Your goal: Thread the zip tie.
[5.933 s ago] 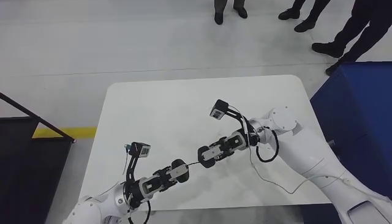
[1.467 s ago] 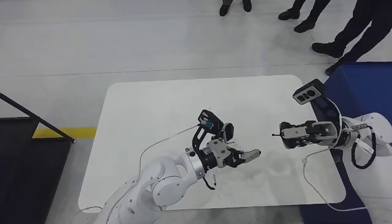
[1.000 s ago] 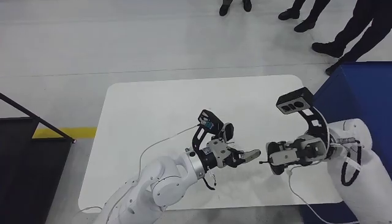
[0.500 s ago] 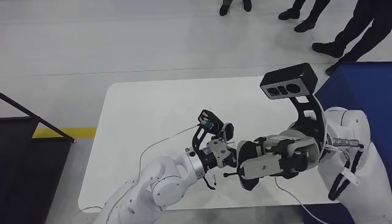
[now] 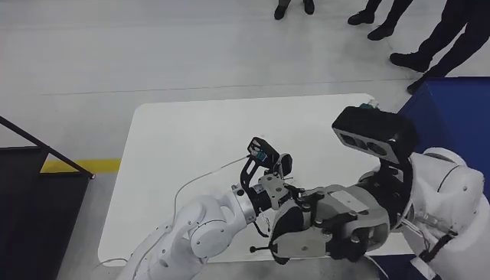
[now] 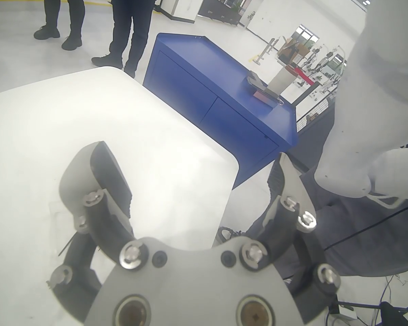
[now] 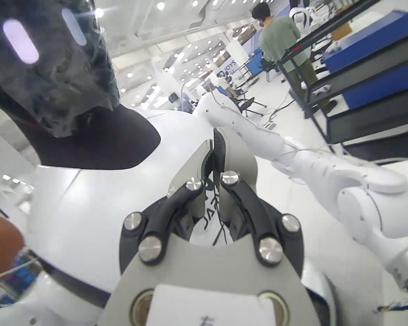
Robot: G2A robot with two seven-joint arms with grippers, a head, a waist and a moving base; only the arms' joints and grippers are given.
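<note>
The zip tie is a thin black strip; a short end [image 5: 255, 249] pokes out past my right gripper [image 5: 269, 249], and a strand of it [image 7: 220, 230] runs down between the pressed-together fingers. That right gripper [image 7: 213, 144] is shut on it and held high, close under the top camera, pointing back toward the robot. It hides one finger of my left arm [image 5: 264, 192] in the top view. My left gripper [image 6: 190, 154] hangs open over the white table [image 6: 88, 120] near its middle, with nothing between its fingers.
A blue cabinet [image 5: 452, 135] [image 6: 224, 110] stands just off the table's right edge. A dark frame [image 5: 31, 196] sits to the left of the table [image 5: 191, 142]. Several people stand on the floor beyond the far edge.
The right arm has swung in from the table's right side toward the left arm and risen close to the top camera, now covering part of the left gripper. The left arm has moved sideways and opened its gripper.
</note>
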